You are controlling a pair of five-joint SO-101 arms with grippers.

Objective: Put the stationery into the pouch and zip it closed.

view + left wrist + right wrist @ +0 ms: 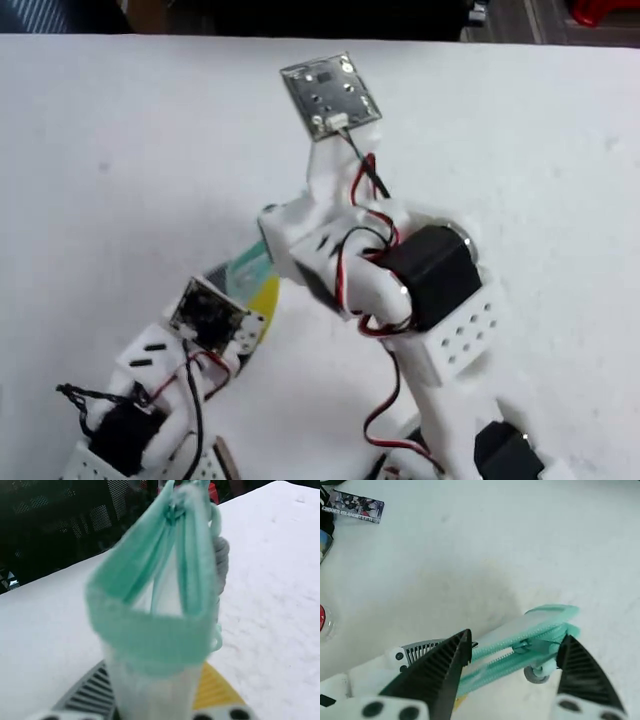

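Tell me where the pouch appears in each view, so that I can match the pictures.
High view: a teal sliver of the pouch between the two arms, mostly under them.
Left wrist view: pouch in the middle, close up.
Right wrist view: pouch between the open black jaws of the right gripper.
Shared landmark: the left gripper, grey ribbed and yellow, clamped on the pouch.
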